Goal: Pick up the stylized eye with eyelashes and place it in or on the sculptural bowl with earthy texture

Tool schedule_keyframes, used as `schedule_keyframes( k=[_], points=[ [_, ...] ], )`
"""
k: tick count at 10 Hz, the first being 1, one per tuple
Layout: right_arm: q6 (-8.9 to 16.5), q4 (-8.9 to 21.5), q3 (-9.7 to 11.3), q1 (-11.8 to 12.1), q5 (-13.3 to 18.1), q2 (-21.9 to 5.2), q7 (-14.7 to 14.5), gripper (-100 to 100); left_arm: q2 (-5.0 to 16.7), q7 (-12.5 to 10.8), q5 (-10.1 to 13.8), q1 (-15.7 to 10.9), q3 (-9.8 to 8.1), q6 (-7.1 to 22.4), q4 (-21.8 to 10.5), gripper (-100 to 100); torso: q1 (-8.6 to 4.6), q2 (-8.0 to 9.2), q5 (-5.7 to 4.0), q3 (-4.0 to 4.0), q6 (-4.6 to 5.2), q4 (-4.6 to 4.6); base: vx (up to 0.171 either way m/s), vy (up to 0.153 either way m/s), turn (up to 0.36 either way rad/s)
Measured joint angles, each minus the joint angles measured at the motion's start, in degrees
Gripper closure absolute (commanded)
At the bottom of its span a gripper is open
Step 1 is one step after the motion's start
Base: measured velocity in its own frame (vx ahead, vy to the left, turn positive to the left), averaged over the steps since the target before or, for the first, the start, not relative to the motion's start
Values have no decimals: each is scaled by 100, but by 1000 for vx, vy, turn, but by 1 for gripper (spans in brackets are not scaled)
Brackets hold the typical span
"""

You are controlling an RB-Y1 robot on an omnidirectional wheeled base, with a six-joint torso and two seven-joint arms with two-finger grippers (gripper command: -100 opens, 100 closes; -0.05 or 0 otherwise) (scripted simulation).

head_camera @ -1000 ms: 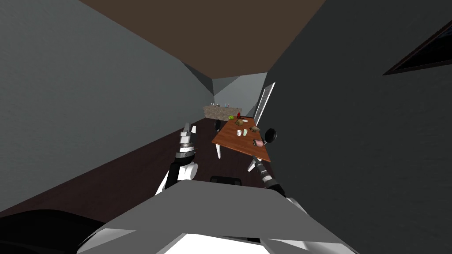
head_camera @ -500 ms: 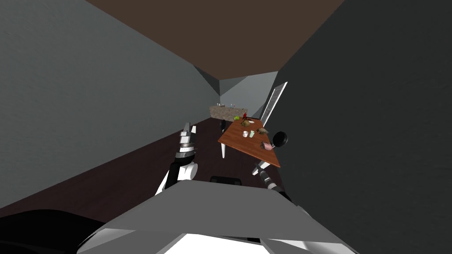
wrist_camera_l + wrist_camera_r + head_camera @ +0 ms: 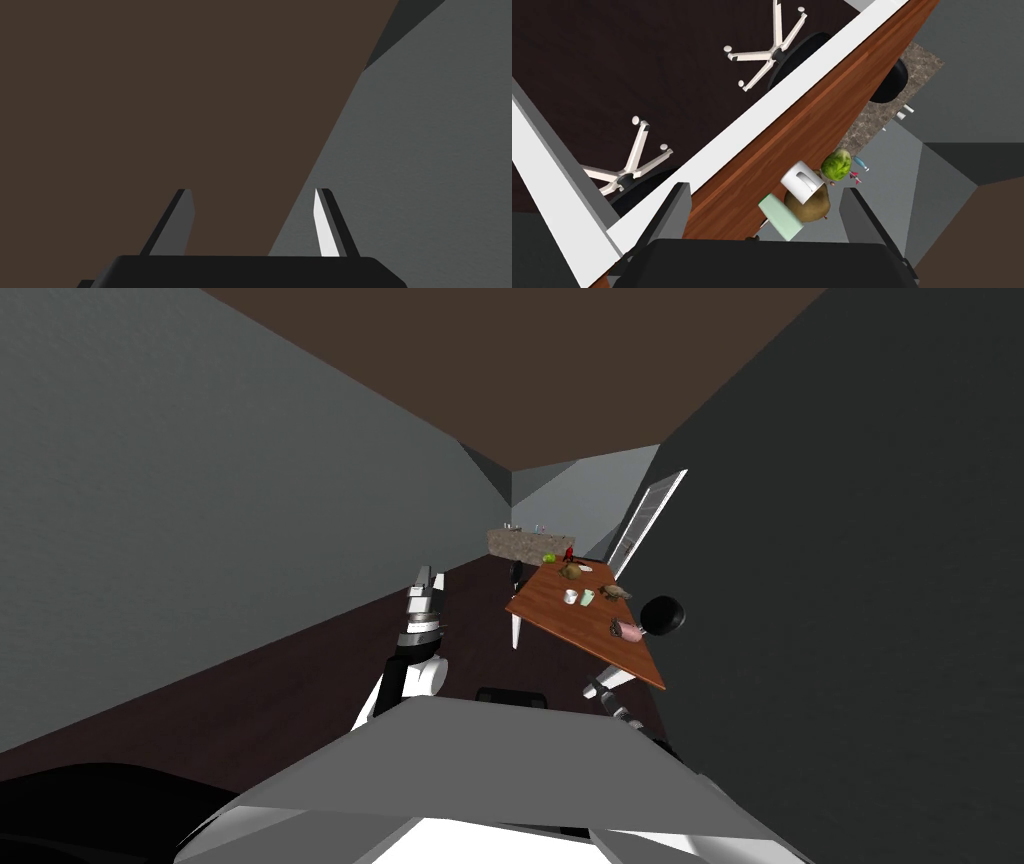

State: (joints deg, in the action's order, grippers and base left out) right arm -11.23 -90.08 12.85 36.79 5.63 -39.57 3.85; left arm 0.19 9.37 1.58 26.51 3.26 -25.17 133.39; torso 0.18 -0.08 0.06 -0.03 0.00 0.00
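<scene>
Narrow room, grey walls [image 3: 250, 518], dark floor [image 3: 300, 678]. A brown wooden surface [image 3: 560, 613] stands ahead on the right with a black chair [image 3: 662, 614] at its far side.

Task stage, as I read it: approach only. Nothing is grasped, nothing is placed, and pick and place are both left to do.

The eye [image 3: 628, 631] is probably the small pink-and-dark item by the near corner of the surface, just beside the chair; it is too small to be sure. The bowl [image 3: 571, 571] is likely the brown lumpy thing further along, beyond the white cup [image 3: 570, 596] and pale green cup [image 3: 587, 598]. A darker brown item [image 3: 617, 591] nearby could be it instead; I can't tell.

Left gripper [image 3: 252, 192] is raised at the left in front of the chest, fingers spread, empty, well apart from the eye. Right gripper [image 3: 767, 187] is also spread and empty. It sits low, looking along the surface edge at the cups, the brown thing and a green round thing [image 3: 837, 165].
</scene>
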Motion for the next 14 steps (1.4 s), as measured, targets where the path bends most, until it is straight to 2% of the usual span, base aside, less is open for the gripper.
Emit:
schedule_keyframes(
  k=[2,3,5,6,8,10,14],
  points=[
    [68,376,61,-77,-20,-312,-30,-100,0,0,0,0,-1,0,0,0,-14,-2,-3,-1,0,0,50,51,148],
    [163,444,82,-78,-16,-387,-50,-100,1,0,0,1,-1,0,0,0,-18,3,-4,1,5,0,57,55,248],
    [131,822,111,-82,-10,-603,-120,-100,1,0,0,1,-1,0,0,0,-21,3,-5,1,6,0,49,43,125],
    [187,964,144,-90,-27,-802,-130,-100,0,0,0,0,-1,0,0,0,-18,2,-3,1,1,1,46,30,97],
    [274,1159,156,-40,-16,-1010,-206,-100,1,0,0,1,-1,0,0,0,-22,1,-4,0,1,1,53,28,138],
    [283,1376,166,-43,-5,-1084,-260,-100,1,0,0,1,-2,0,0,0,-28,12,-7,6,7,2,30,18,65],
    [304,1808,178,4,6,-1414,-384,-100,1,0,0,1,-1,0,0,0,-25,7,-5,4,3,2,42,18,89]
  ],
)
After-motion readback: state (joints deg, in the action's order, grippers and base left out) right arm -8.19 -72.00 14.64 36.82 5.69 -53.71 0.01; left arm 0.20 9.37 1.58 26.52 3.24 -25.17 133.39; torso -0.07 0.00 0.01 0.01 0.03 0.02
